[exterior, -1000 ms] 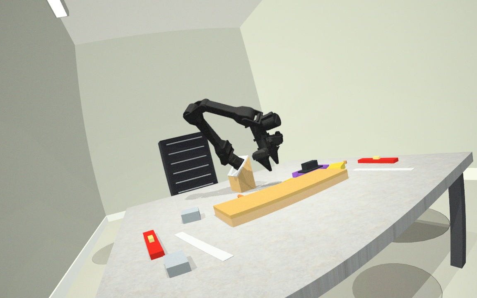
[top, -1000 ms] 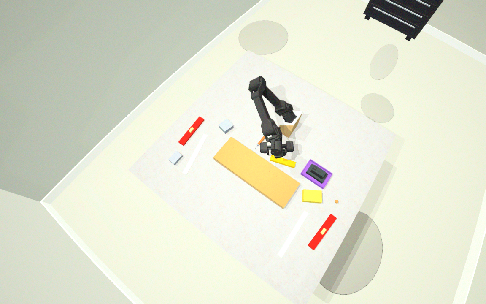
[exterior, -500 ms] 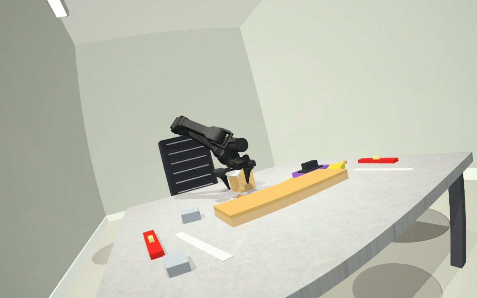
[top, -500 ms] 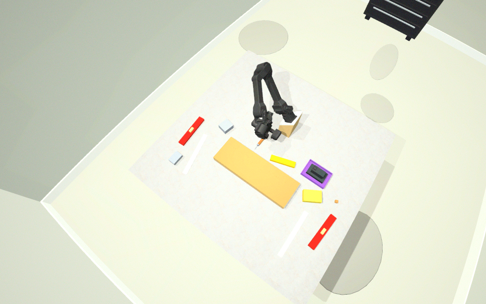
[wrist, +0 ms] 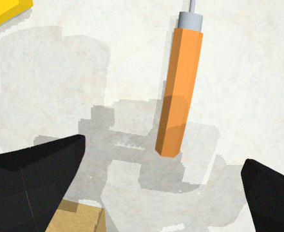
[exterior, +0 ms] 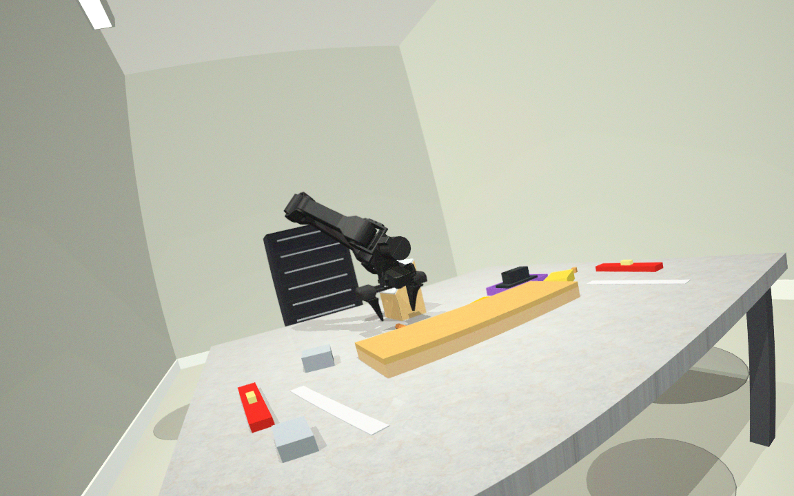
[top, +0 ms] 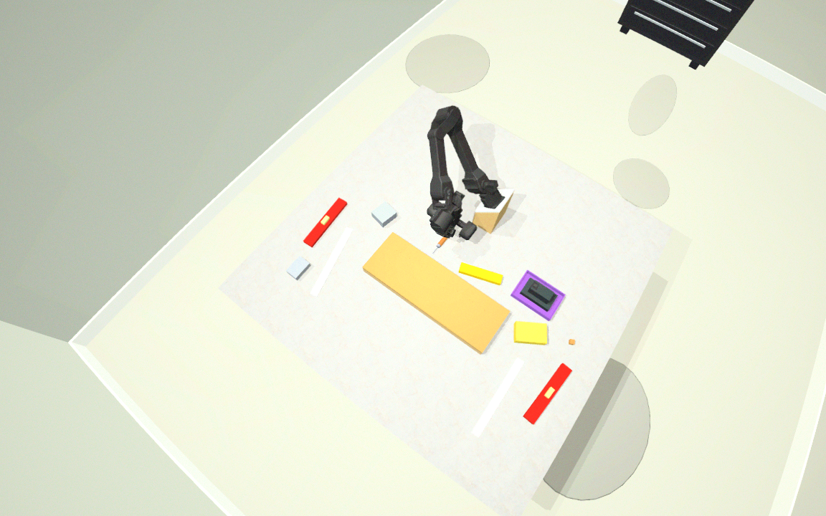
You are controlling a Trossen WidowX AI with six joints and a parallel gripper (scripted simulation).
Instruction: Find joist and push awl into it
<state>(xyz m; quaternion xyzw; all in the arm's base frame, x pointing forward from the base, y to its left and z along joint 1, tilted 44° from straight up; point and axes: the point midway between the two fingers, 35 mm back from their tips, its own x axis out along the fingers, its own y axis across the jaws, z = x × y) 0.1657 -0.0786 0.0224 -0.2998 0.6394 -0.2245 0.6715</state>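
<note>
The awl (top: 442, 242) (exterior: 400, 326) (wrist: 183, 71) lies on the table between the arm and the floor panel (top: 433, 295) (exterior: 467, 320). Its orange handle end is towards the arm and its metal shaft points to the panel. My gripper (exterior: 397, 314) (wrist: 169, 157) is open and empty, low above the table. In the wrist view the handle's end shows between the fingertips, right of the middle, with no finger touching it. The black stud finder (top: 539, 293) (exterior: 514, 275) sits in the purple tray (top: 520, 284) (exterior: 495, 289). No hole shows in the panel; any joist is hidden.
A wooden wedge block (top: 485, 221) (wrist: 80, 216) stands by the arm's base. A yellow bar (top: 480, 273) (wrist: 3, 11) lies between awl and tray. A yellow block (top: 530, 332), red levels (top: 325, 221) (top: 547, 393), grey blocks (top: 383, 214) (top: 298, 268) and white strips lie around the panel.
</note>
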